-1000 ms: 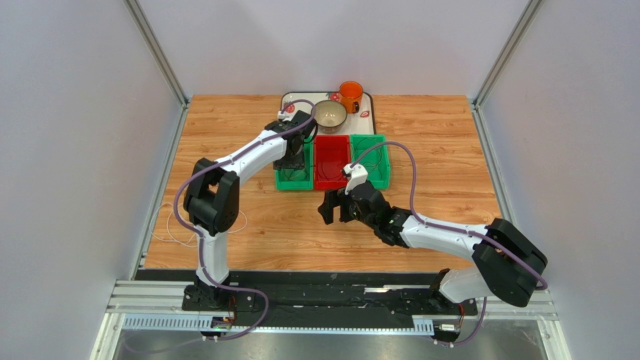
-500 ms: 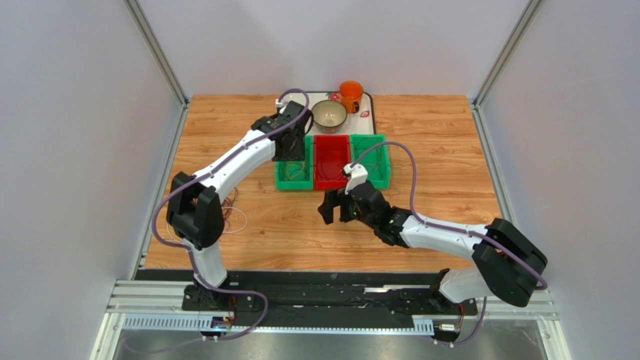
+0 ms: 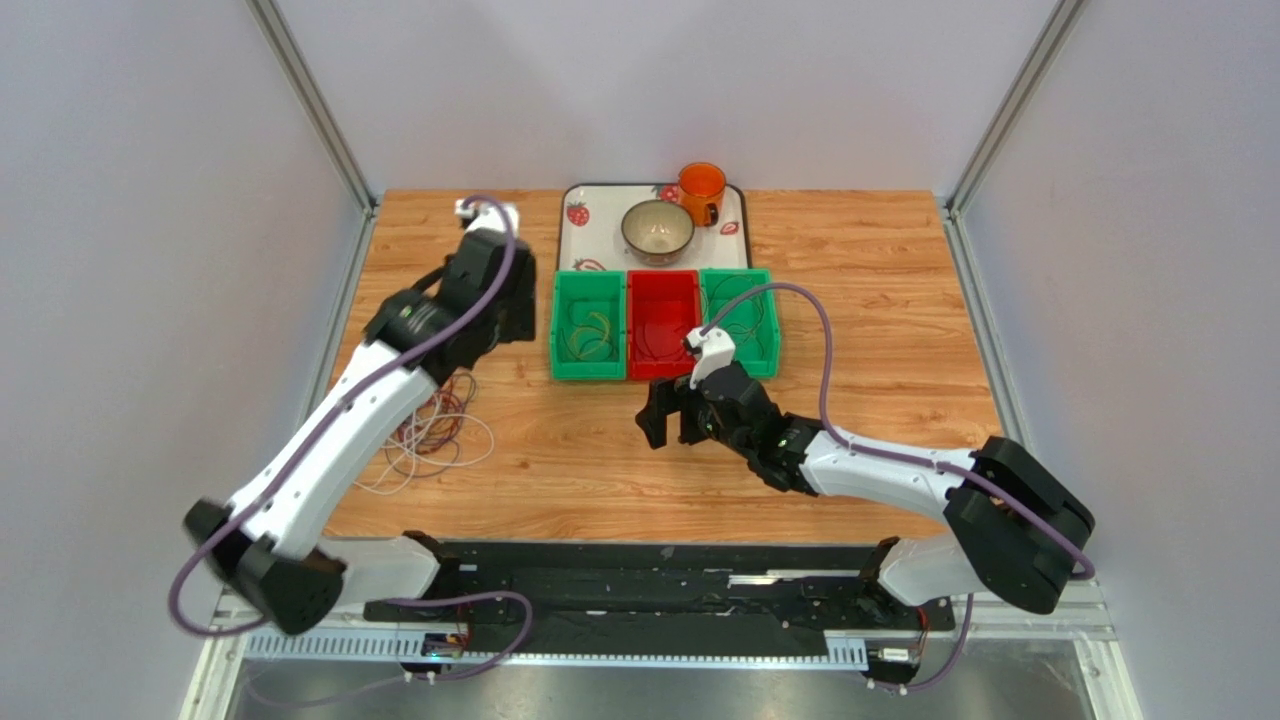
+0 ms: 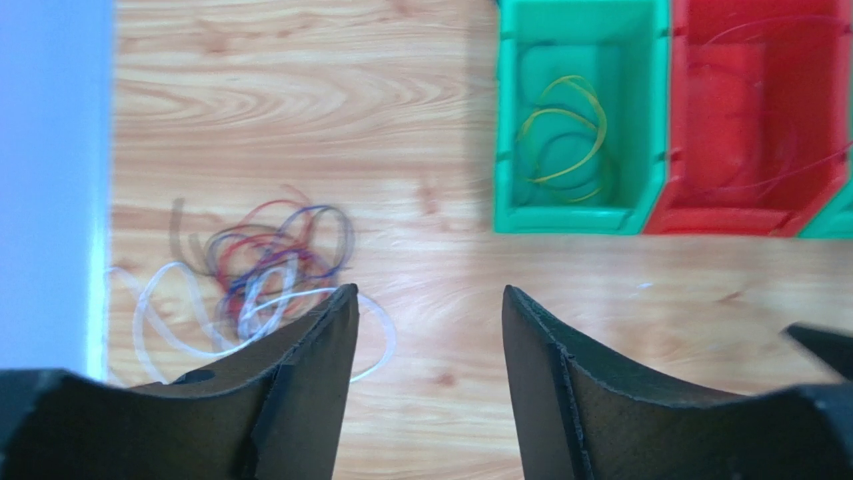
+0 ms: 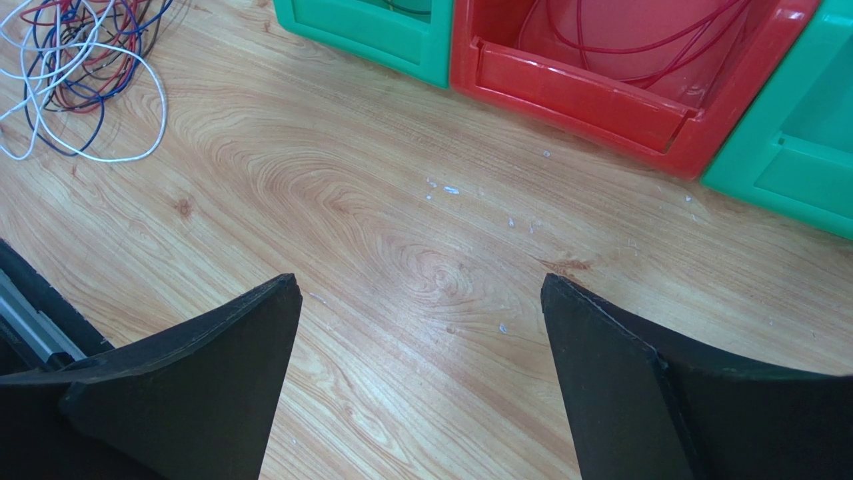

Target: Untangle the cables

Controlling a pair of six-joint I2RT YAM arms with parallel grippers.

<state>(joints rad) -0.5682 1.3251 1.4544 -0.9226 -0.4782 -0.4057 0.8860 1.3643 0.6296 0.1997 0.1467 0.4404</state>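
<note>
Left gripper (image 4: 425, 295): released, jaws parted, nothing between the fingers. It hangs over the wooden table (image 3: 872, 300), up and to the left of the red bin (image 3: 663, 369) in the top view, and touches nothing.

Right gripper (image 5: 420, 285): spread wide and empty. It hovers above bare wood just in front of the red bin, nearer the arm bases.

Tangled bundle of cables (image 3: 436, 420): lies on the wood well to the left of the red bin and a little nearer the bases. Left wrist view shows red, blue, dark and white loops crossing one another (image 4: 265, 275), blurred. A white loop lies outermost on the near side. Neither gripper touches the bundle.

Left green bin (image 4: 576, 218): touches the red bin's left wall. It holds coiled yellow and dark cables (image 4: 571, 130).

Red bin itself: thin red cable (image 5: 641, 35) looped inside.

Right green bin (image 5: 791, 170): against the red bin's right wall. It holds thin dark cables.

Tray (image 3: 579, 210): directly behind the red bin, carrying a bowl (image 3: 658, 230) and an orange cup (image 3: 700, 188).
</note>
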